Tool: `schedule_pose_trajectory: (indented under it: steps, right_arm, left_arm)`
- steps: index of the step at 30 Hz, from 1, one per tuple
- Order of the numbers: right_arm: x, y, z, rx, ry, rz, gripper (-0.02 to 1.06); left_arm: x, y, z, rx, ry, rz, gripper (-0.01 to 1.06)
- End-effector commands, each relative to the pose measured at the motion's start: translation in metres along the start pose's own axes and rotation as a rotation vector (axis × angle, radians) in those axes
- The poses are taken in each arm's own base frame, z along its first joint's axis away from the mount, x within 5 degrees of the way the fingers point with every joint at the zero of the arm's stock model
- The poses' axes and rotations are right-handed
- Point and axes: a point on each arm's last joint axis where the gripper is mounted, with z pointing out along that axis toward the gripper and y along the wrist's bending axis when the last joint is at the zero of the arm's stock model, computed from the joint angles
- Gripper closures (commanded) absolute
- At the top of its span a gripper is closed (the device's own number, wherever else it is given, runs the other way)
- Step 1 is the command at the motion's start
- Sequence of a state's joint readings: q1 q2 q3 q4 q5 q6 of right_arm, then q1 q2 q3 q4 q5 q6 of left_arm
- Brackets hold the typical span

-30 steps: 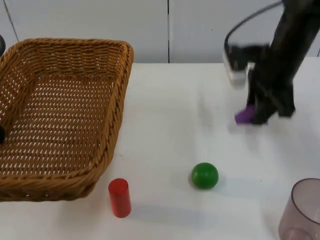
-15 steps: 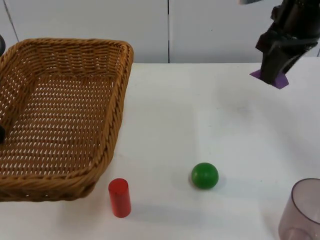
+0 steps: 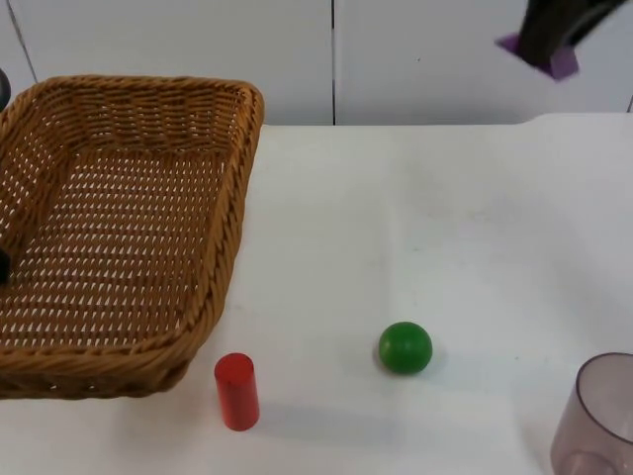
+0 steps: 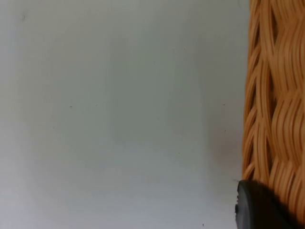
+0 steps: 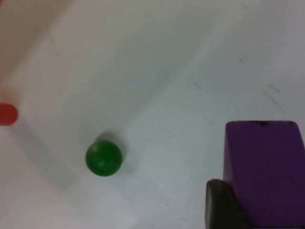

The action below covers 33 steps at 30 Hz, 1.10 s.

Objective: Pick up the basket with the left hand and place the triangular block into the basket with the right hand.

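Wicker basket (image 3: 119,218) sits at the left of the white counter (image 3: 425,228), its rim beside the left pincer's fingertip (image 4: 259,207) in the left wrist view; whether that pincer has clenched on the rim I cannot tell, nor whether the basket is off the counter. The right pincer (image 3: 554,30) is high at the far right, clenched on the purple triangular block (image 3: 539,54) — the block is plainly off the counter and well apart from the basket. So the pickup looks done; the carry across to the basket and the release are left. A green ball (image 3: 406,347), a red cylinder (image 3: 236,391) and a translucent cup (image 3: 598,416) stand on the near counter.
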State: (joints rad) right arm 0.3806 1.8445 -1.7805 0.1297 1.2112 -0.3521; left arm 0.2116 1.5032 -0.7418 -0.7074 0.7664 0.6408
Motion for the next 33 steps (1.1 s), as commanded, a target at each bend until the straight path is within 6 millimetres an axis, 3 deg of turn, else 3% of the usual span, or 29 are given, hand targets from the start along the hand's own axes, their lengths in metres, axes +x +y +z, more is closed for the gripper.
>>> schedule_pose_trajectory:
  steps: [1,9,12,16,21,23,26,29,33]
  right_arm:
    - [-0.003,0.018,-0.016,-0.013,-0.032,-0.036,1.05]
    - [-0.008,0.05,-0.02,-0.042,-0.046,-0.088,1.05]
    - [-0.019,0.07,-0.016,-0.046,-0.116,-0.136,1.05]
    - [-0.031,0.093,0.001,-0.057,-0.165,-0.189,1.05]
    - [-0.061,0.136,0.042,-0.104,-0.198,-0.26,1.05]
    - [-0.065,0.139,0.047,-0.107,-0.203,-0.267,1.05]
    - [-0.084,0.159,0.076,-0.146,-0.239,-0.279,1.05]
    - [-0.091,0.166,0.091,-0.166,-0.246,-0.279,1.03]
    - [-0.096,0.169,0.113,-0.176,-0.24,-0.281,0.93]
  left_arm:
    - [-0.001,-0.002,-0.004,0.011,-0.018,-0.01,1.05]
    - [-0.001,-0.002,-0.004,0.01,-0.018,-0.009,1.05]
    - [-0.001,-0.002,-0.004,0.011,-0.016,-0.009,1.05]
    - [0.0,-0.002,-0.004,0.013,-0.013,-0.009,1.05]
    - [0.0,-0.002,-0.004,0.013,-0.013,-0.009,1.05]
    - [0.0,-0.002,-0.004,0.013,-0.013,-0.009,1.05]
    - [0.0,-0.002,-0.004,0.013,-0.013,-0.009,1.05]
    - [0.0,-0.002,-0.004,0.013,-0.013,-0.009,1.05]
    - [0.0,-0.002,-0.004,0.011,-0.013,-0.007,1.05]
